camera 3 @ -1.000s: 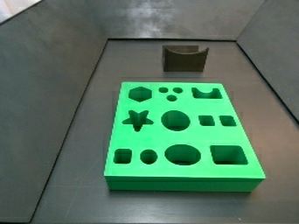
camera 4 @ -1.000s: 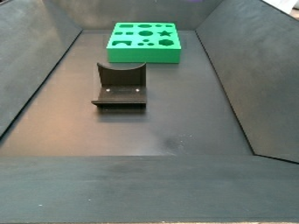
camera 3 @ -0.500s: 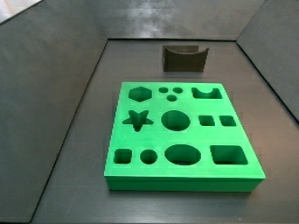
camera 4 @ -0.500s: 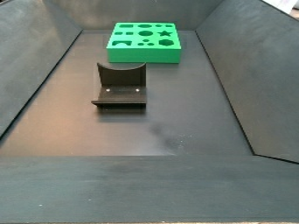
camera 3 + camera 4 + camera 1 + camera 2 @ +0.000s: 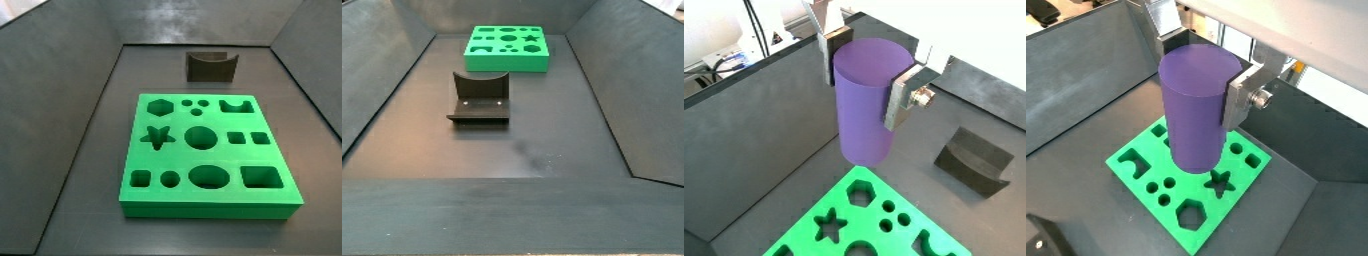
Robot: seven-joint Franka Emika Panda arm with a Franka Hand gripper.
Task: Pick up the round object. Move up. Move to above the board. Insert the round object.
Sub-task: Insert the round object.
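In both wrist views my gripper [image 5: 867,80] [image 5: 1197,85] is shut on the round object, a smooth purple cylinder peg [image 5: 869,100] [image 5: 1197,110]. The peg hangs upright between the silver fingers [image 5: 901,98] [image 5: 1240,95]. The green board [image 5: 865,192] [image 5: 1253,165] with its shaped cut-outs lies on the floor well below the peg's lower end. Both side views show the board [image 5: 181,120] [image 5: 492,62] with empty holes. Neither the gripper nor the peg shows in the side views.
The dark fixture [image 5: 211,66] [image 5: 478,97] stands on the floor apart from the board, and also shows in a wrist view [image 5: 975,160]. Dark sloping walls [image 5: 54,80] [image 5: 609,90] enclose the floor on all sides.
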